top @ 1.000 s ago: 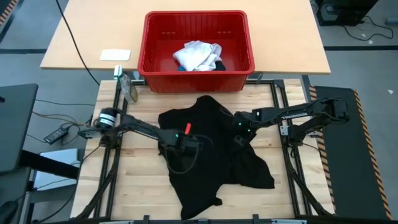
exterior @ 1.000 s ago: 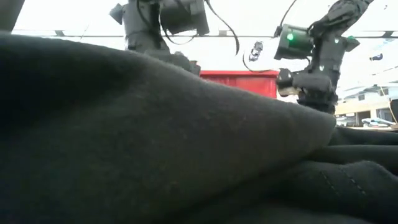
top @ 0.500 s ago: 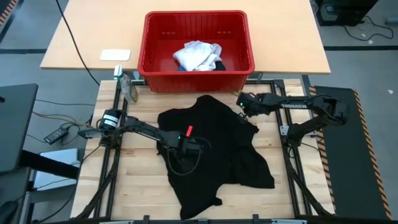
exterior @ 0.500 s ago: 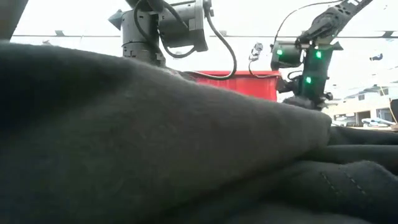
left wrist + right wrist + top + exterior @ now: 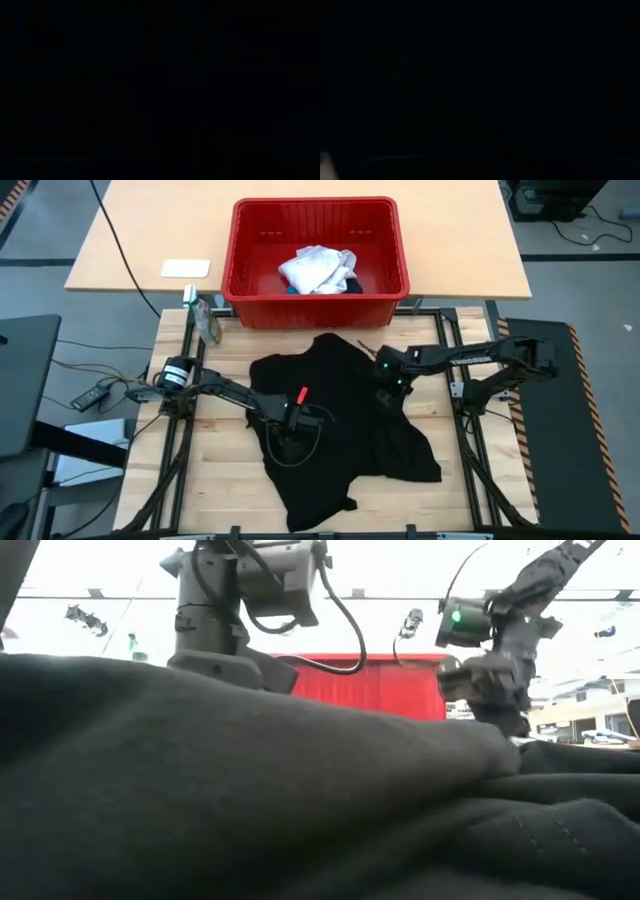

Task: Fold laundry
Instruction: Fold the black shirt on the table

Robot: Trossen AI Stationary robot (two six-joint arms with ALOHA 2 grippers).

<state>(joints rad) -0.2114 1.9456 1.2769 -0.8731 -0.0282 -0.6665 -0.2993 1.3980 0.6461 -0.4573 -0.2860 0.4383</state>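
The black shirt [image 5: 345, 425] lies crumpled at the middle of the tabletop [image 5: 215, 475], the left end effector [image 5: 290, 420] on it, grip unclear, the right end effector [image 5: 385, 380] clenched on its far edge, so spreading flat seems next.

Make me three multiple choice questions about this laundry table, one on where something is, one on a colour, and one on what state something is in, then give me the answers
1. Where is the white garment?
A. Inside the red basket
B. Under the black shirt
C. On the floor

2. What colour is the shirt spread on the wooden table?
A. Yellow
B. Black
C. Green

3. How does the shirt lie?
A. Neatly folded in a square
B. Hanging from the basket
C. Rumpled and unfolded

Answers:
1. A, the high view shows it bunched in the basket.
2. B, it is black in both the high and low views, with the left gripper and right gripper down on it.
3. C, its outline is irregular with creases.
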